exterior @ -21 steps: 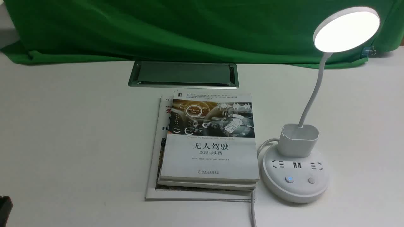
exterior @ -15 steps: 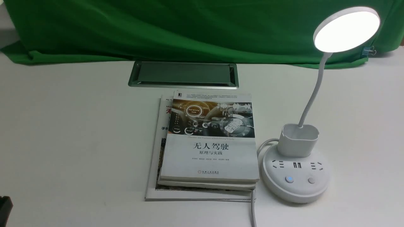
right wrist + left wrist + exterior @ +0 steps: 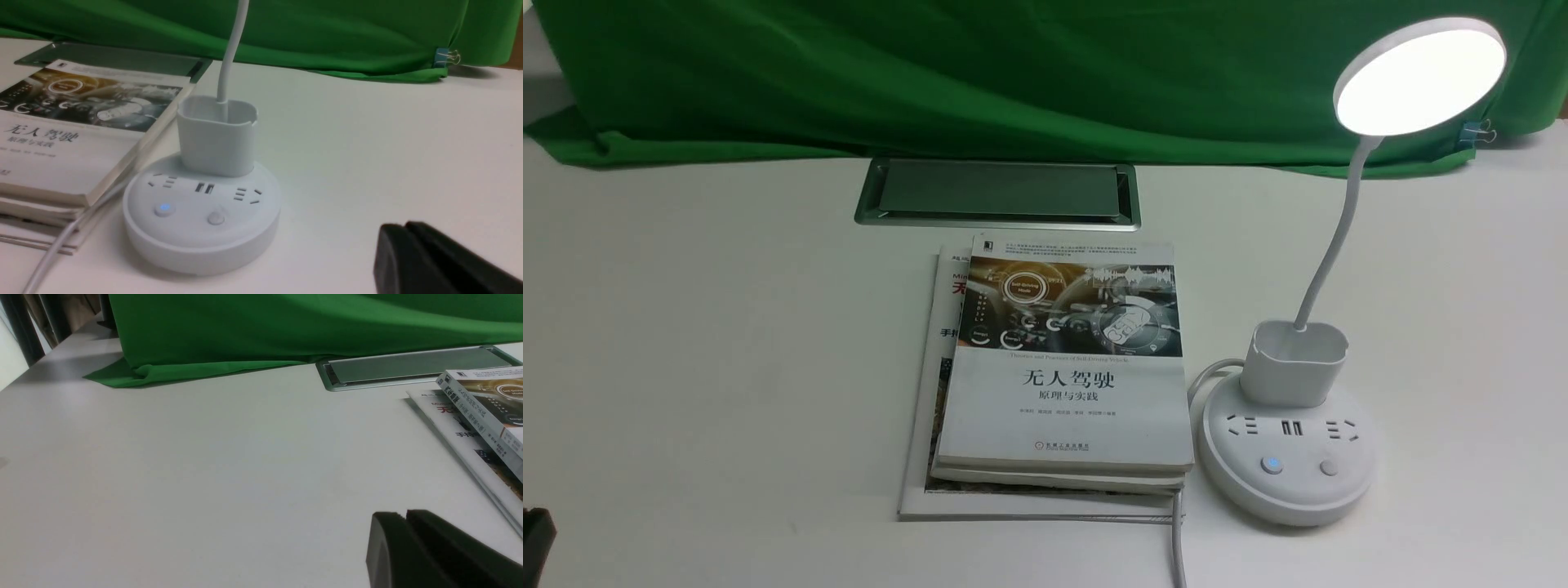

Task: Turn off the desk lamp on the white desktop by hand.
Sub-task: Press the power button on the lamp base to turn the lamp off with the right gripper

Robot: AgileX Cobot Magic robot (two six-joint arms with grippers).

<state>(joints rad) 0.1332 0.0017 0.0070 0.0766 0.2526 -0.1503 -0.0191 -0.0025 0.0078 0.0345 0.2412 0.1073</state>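
Note:
The white desk lamp stands on the white desktop at the front right, its disc head lit. Its round base bears sockets, a button glowing blue and a plain button. The base also shows in the right wrist view. My right gripper is shut and empty, beside the base and apart from it. My left gripper is shut and empty, low over bare desktop, away from the books. Only a black bit of the left arm shows in the front view.
A stack of books lies just left of the lamp base, with the lamp's white cord running forward between them. A silver-grey cable hatch sits behind the books. Green cloth covers the back.

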